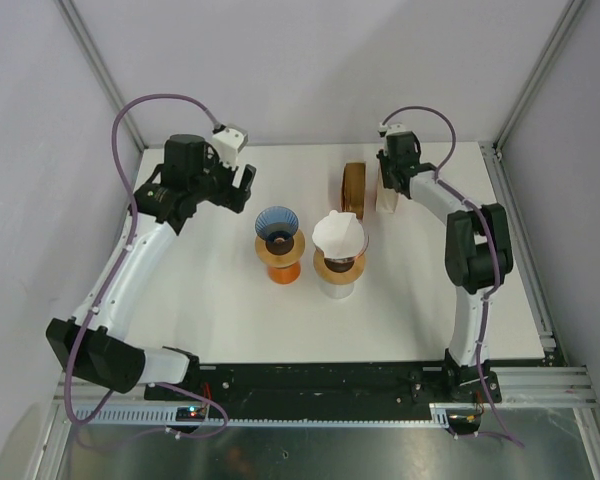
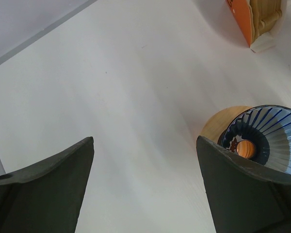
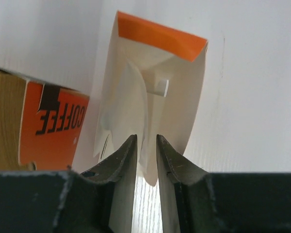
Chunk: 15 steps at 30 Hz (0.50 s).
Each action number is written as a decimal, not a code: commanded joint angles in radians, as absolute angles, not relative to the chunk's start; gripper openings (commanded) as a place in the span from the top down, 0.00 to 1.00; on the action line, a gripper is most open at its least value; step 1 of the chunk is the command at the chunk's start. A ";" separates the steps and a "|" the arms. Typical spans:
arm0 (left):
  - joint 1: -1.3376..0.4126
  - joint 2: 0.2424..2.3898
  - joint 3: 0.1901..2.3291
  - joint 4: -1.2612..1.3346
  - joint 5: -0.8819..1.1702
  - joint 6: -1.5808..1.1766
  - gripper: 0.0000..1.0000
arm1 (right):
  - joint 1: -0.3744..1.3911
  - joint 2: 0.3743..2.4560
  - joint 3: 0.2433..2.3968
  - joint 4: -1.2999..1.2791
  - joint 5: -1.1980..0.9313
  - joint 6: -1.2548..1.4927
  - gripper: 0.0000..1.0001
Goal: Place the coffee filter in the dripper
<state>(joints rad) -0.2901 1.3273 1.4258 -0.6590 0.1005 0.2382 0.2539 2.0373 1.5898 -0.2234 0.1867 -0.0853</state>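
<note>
The blue ribbed dripper [image 1: 278,226] stands on a wooden stand mid-table; it also shows at the right of the left wrist view [image 2: 269,138], and it holds no filter. My left gripper [image 1: 242,190] hangs behind and to the left of it, open and empty [image 2: 145,141]. My right gripper [image 1: 388,192] is at the white filter pack at the back. In the right wrist view its jaws [image 3: 146,138] stand a narrow gap apart, with the lower edge of a white coffee filter [image 3: 131,104] between them, not yet gripped, still inside the pack [image 3: 160,36].
A second dripper [image 1: 340,238] with a white filter in it stands on a white base just right of the blue one. An orange and brown coffee box [image 1: 353,187] stands left of the filter pack, and shows in the wrist views [image 3: 48,126] [image 2: 242,19].
</note>
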 commanded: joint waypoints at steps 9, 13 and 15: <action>-0.281 1.328 1.431 -0.626 0.125 0.253 0.10 | 0.264 2.165 1.724 -0.261 0.268 -0.069 0.79; -0.281 1.323 1.427 -0.627 0.130 0.254 0.10 | 0.264 2.143 1.723 -0.272 0.242 -0.025 0.98; -0.281 1.322 1.426 -0.627 0.132 0.254 0.10 | 0.263 2.110 1.706 -0.266 0.229 -0.009 1.00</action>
